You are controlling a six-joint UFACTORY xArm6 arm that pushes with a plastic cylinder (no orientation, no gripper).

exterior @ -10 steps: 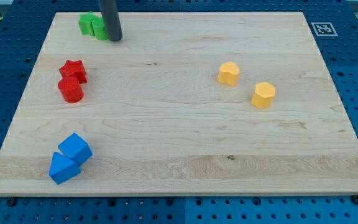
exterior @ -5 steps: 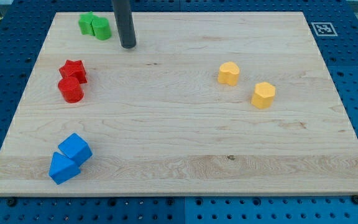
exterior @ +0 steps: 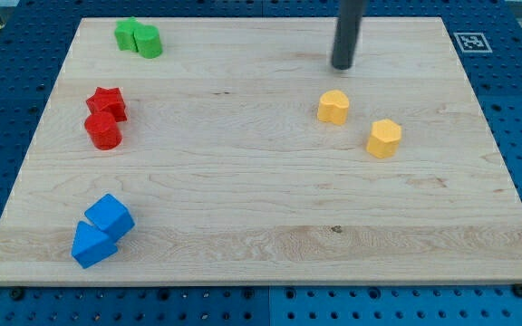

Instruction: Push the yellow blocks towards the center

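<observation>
Two yellow blocks lie on the board's right half. One yellow block sits nearer the middle, and a yellow hexagonal block lies to its lower right, a small gap between them. My tip rests on the board just above the first yellow block, a short way from it, not touching.
Two green blocks sit together at the top left. A red star block and a red round block touch at the left. Two blue blocks lie at the bottom left. A printed marker is at the board's top right corner.
My tip has moved far to the right, from beside the green blocks to just above the yellow blocks. No block has moved.
</observation>
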